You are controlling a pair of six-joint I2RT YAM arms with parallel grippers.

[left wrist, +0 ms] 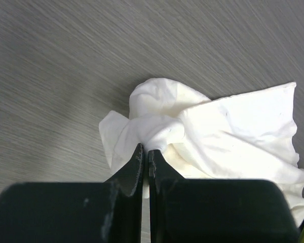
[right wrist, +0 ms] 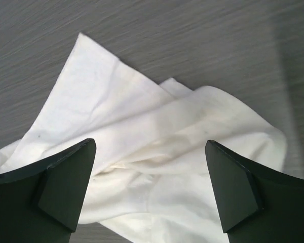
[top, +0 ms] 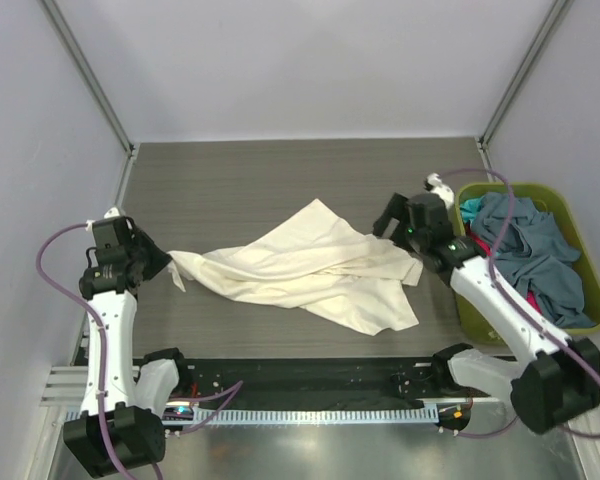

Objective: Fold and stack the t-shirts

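A cream t-shirt (top: 315, 265) lies crumpled across the middle of the dark table. My left gripper (top: 163, 262) is shut on its left end, where a bunched knot of cloth (left wrist: 159, 132) is pinched between the black fingertips (left wrist: 138, 161). At the shirt's right end my right gripper (top: 392, 226) is open, its two fingers (right wrist: 66, 177) spread wide above the cream t-shirt (right wrist: 157, 147) with nothing between them. More t-shirts, slate grey-blue (top: 535, 250), teal (top: 470, 210) and red-pink (top: 531, 298), lie heaped in the basket at the right.
An olive-green plastic basket (top: 565, 200) stands at the table's right edge, close behind my right arm. Grey walls close in the table at the back and both sides. A black rail (top: 310, 385) runs along the near edge between the arm bases.
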